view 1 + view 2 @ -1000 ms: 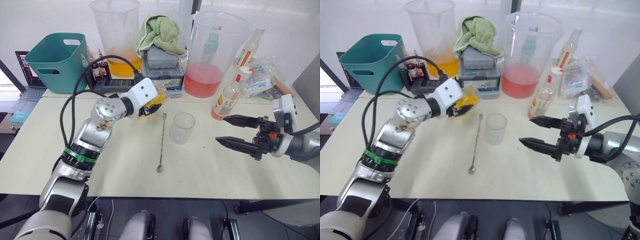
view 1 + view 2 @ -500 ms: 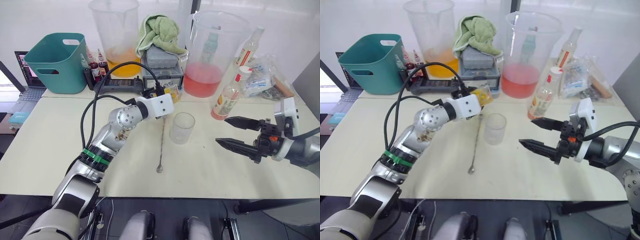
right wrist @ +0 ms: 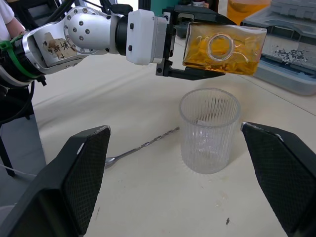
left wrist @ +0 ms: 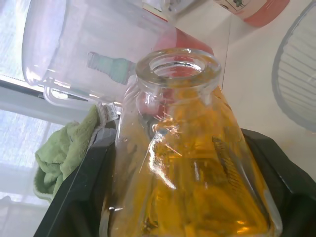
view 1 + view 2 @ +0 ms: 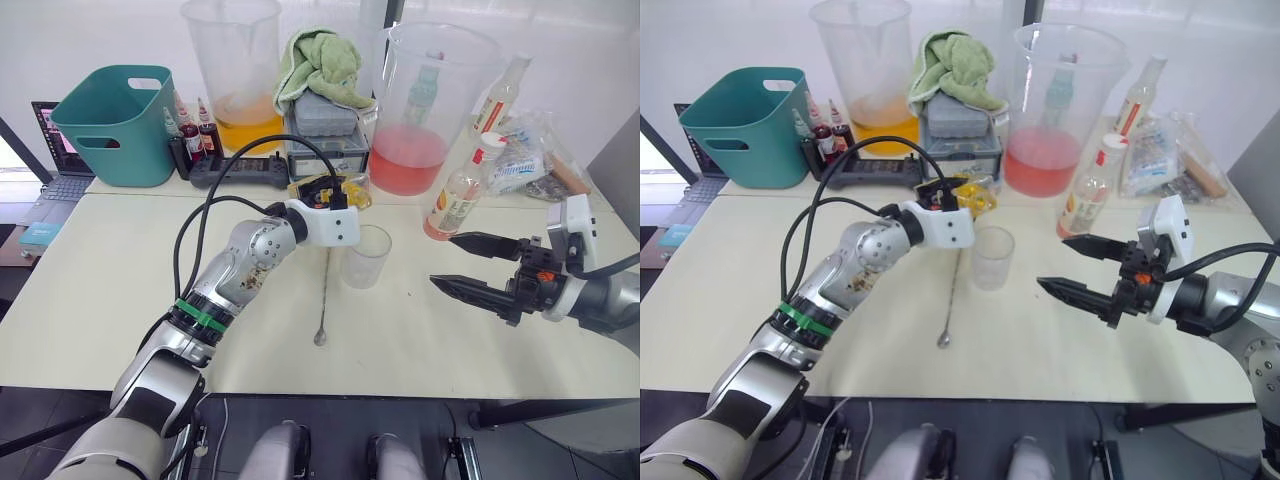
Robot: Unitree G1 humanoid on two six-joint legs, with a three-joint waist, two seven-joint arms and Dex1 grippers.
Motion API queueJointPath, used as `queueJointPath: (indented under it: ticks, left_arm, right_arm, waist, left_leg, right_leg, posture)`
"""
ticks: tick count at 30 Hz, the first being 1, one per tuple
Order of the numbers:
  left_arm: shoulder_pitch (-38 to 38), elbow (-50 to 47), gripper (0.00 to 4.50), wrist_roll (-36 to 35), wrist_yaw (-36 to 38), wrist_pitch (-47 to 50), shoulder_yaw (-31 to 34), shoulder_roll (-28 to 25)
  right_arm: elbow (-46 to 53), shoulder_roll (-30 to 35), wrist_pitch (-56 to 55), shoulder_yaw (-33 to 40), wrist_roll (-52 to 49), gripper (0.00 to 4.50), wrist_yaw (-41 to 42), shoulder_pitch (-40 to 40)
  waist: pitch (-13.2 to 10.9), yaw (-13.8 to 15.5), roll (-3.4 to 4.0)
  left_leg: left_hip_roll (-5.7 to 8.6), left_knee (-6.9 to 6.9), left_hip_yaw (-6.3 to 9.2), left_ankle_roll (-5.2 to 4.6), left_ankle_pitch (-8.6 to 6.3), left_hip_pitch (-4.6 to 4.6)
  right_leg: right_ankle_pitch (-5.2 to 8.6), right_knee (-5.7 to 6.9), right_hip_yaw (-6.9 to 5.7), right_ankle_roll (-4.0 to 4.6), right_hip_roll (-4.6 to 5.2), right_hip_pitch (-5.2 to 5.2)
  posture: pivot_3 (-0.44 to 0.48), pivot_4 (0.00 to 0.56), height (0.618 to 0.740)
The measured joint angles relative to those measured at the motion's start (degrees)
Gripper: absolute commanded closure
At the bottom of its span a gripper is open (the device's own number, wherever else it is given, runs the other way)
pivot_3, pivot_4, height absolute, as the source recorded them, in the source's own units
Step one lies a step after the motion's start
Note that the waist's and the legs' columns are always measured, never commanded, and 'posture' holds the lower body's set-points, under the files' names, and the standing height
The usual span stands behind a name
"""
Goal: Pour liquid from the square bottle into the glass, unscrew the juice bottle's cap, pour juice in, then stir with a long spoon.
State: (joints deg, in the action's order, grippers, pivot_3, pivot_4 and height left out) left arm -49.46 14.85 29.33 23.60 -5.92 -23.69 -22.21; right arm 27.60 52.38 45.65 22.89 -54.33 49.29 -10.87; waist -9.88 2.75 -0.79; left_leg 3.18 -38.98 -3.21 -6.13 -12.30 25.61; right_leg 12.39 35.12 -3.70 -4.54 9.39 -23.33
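My left gripper (image 5: 328, 190) is shut on the square bottle (image 5: 350, 191) of amber liquid. The bottle lies tipped on its side just above and behind the ribbed glass (image 5: 365, 256), and its uncapped mouth (image 4: 177, 69) faces the right arm. No liquid shows in the glass (image 3: 210, 131). The long spoon (image 5: 323, 290) lies flat on the table left of the glass. The juice bottle (image 5: 456, 198), white cap on, holds pinkish liquid and stands upright at the back right. My right gripper (image 5: 468, 264) is open and empty, hovering well above the table, right of the glass.
A teal basket (image 5: 110, 120) stands at the back left. Two big clear pitchers, one with orange liquid (image 5: 235, 70) and one with pink (image 5: 420, 110), flank grey boxes under a green towel (image 5: 320, 60). Plastic bags (image 5: 525, 155) and a slim bottle (image 5: 500, 90) crowd the back right.
My left arm has carried the square bottle rightward to the glass and tipped it on its side. The right gripper has stayed in place, still open.
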Motion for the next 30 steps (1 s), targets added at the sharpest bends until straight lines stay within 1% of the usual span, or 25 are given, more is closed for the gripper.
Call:
queueJointPath:
  ticks: [9, 14, 30]
  left_arm:
    - [-0.01, 2.79, 1.71, 5.55, -1.77, -5.75, -1.69, -0.76]
    - [-0.01, 4.38, 1.71, 9.07, -4.49, -8.93, -2.54, -1.23]
    - [-0.76, 5.23, 1.71, 18.85, -11.34, -12.92, -3.27, -1.94]
  right_arm:
    - [0.0, 0.0, 0.0, -0.1, -0.01, 0.0, -0.81, -0.09]
    - [-0.01, 0.0, 0.0, -0.3, 0.01, 0.0, -0.98, -0.53]
    - [-0.01, 0.01, 0.0, -0.38, 0.11, 0.0, -1.06, -1.2]
  waist:
    - [0.0, 0.01, 0.0]
    - [0.0, -0.02, 0.0]
    - [0.0, 0.0, 0.0]
  left_leg:
    - [0.01, -0.01, 0.0, 0.0, 0.0, 0.0]
    - [0.0, 0.0, 0.0, -0.01, 0.0, 0.0]
    - [0.01, -0.01, 0.0, -0.01, -0.01, 0.02]
  right_leg:
    - [0.0, 0.0, -0.01, 0.0, 0.0, 0.0]
    - [0.0, 0.01, 0.0, 0.0, 0.0, -0.02]
    - [0.0, 0.05, -0.01, 0.0, 0.0, -0.03]
  posture:
    - [0.0, 0.15, 0.74]
    - [0.0, 0.15, 0.74]
    - [0.0, 0.15, 0.74]
